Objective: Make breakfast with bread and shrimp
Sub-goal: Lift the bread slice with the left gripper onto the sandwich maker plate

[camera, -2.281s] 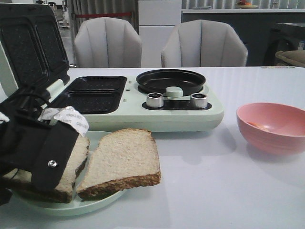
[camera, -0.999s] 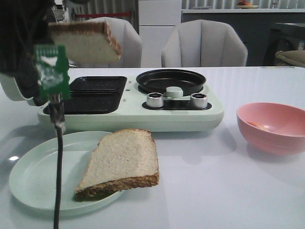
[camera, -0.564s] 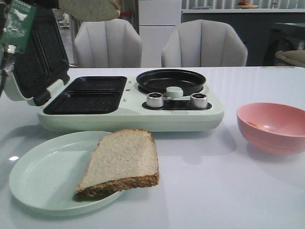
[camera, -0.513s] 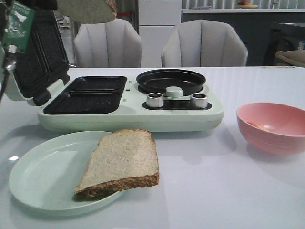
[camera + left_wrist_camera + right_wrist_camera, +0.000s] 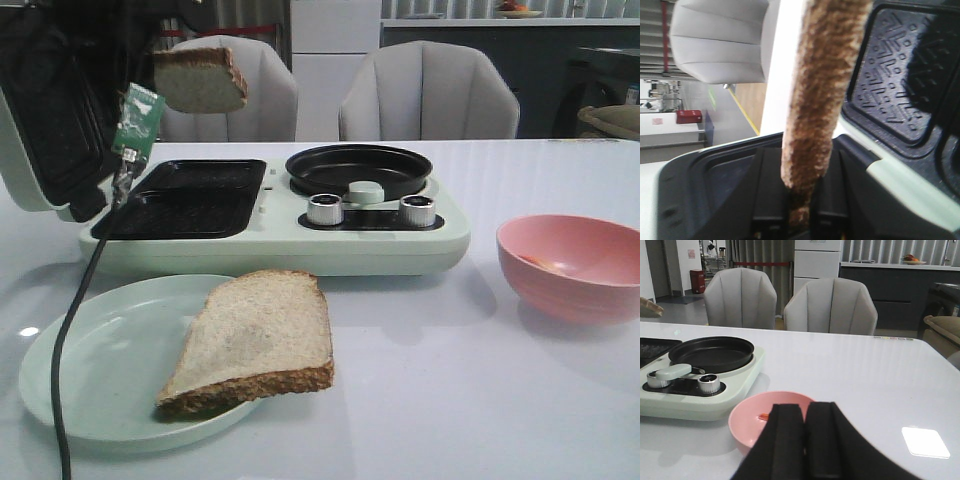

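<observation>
On the plate (image 5: 70, 375), one bread slice (image 5: 255, 340)

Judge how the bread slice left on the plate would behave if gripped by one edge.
The bread slice would probably hold its shape: the lifted slice juts out from the left pincer without drooping. It is likely light and soft, so a pinch may dent it. Overhanging the plate, it seems easy to nudge off.

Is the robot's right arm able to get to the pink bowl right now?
Probably yes. The right end effector hangs shut and empty just in front of the pink bowl, with nothing between them.
</observation>
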You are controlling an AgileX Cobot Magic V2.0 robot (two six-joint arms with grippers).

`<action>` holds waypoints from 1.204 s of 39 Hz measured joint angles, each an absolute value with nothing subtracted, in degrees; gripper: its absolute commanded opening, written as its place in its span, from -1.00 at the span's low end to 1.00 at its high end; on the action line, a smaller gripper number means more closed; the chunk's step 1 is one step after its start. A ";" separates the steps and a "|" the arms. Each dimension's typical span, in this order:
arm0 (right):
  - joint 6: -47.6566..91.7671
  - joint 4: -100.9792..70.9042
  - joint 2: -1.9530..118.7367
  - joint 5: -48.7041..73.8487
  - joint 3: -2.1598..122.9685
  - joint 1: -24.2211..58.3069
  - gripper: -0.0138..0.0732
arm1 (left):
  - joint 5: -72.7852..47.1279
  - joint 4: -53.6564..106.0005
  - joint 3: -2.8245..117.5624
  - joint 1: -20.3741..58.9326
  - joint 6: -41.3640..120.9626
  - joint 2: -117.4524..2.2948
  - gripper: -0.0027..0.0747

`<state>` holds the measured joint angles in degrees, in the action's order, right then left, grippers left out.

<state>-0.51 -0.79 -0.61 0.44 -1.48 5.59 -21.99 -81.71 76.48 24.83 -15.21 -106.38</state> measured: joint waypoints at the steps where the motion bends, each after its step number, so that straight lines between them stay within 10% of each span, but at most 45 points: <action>1: -0.51 -0.79 -0.61 0.44 -1.48 5.59 -0.36 | -21.99 -81.71 76.75 24.83 -15.21 -107.10 -0.64; 33: -0.51 -0.79 -0.61 0.44 -1.48 5.59 -0.36 | -20.38 -78.48 77.78 23.76 -15.42 -116.50 -0.60; 47: -0.51 -0.79 -0.61 0.44 -1.48 5.59 -0.36 | -17.15 -78.35 77.91 22.80 -15.42 -116.50 0.52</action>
